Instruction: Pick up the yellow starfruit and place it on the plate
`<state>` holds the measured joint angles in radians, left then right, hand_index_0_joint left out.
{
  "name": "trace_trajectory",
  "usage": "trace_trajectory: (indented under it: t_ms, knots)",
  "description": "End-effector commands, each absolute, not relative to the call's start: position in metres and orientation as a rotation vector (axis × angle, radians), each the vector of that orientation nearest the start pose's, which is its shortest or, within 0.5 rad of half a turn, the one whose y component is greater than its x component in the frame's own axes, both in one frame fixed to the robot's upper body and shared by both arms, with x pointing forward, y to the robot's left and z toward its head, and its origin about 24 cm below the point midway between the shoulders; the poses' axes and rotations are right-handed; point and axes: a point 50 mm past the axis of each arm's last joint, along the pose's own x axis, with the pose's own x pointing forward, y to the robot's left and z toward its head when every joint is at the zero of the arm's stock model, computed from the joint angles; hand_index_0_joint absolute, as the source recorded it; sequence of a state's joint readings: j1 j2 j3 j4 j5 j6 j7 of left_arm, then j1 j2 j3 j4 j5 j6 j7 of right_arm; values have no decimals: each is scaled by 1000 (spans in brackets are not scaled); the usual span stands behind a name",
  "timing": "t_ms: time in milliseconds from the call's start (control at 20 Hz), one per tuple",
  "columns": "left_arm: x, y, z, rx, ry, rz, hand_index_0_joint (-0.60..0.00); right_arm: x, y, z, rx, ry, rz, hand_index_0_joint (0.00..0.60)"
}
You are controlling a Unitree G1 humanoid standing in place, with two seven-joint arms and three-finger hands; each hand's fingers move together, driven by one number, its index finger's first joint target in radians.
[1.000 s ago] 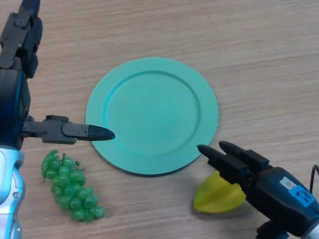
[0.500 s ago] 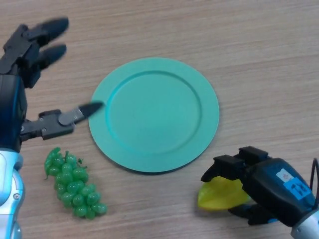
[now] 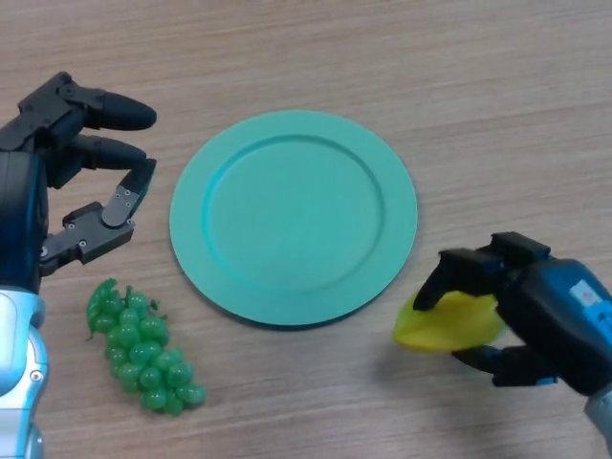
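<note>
The yellow starfruit (image 3: 443, 326) is at the lower right of the wooden table, just off the rim of the teal plate (image 3: 294, 216). My right hand (image 3: 521, 304) has its fingers and thumb curled round the starfruit and covers its right part. The plate lies in the middle and holds nothing. My left hand (image 3: 72, 143) is at the left edge, beside the plate, its fingers closed and holding nothing.
A bunch of green grapes (image 3: 140, 346) lies at the lower left, below my left hand and left of the plate.
My right hand has closed round the starfruit and shifted it slightly right and up. My left hand has curled its fingers in and closed them beside the plate.
</note>
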<state>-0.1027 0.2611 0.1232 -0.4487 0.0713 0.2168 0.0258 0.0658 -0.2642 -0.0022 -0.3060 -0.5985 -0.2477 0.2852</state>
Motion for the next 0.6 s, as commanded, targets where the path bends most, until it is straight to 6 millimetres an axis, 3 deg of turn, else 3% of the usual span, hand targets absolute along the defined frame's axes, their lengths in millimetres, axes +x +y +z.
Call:
trace_trajectory:
  t_ms: [50, 200, 250, 400, 450, 500, 600]
  knots:
    - [240, 209, 196, 390, -570, 199, -600, 234, -156, 149, -921, -570, 261, 600]
    - [238, 206, 199, 356, -585, 170, -600, 259, -138, 160, -1037, -698, 264, 600]
    - [237, 206, 199, 346, -588, 164, -550, 263, -136, 160, -1053, -712, 259, 600]
    - [235, 207, 202, 298, -599, 162, -150, 283, -126, 159, -1071, -707, 239, 600]
    - [235, 209, 203, 278, -601, 168, -51, 297, -117, 155, -1064, -690, 245, 600]
    - [236, 209, 202, 273, -586, 172, 0, 309, -106, 152, -1042, -684, 253, 600]
    - [237, 209, 202, 279, -576, 164, 0, 320, -98, 147, -1054, -675, 261, 600]
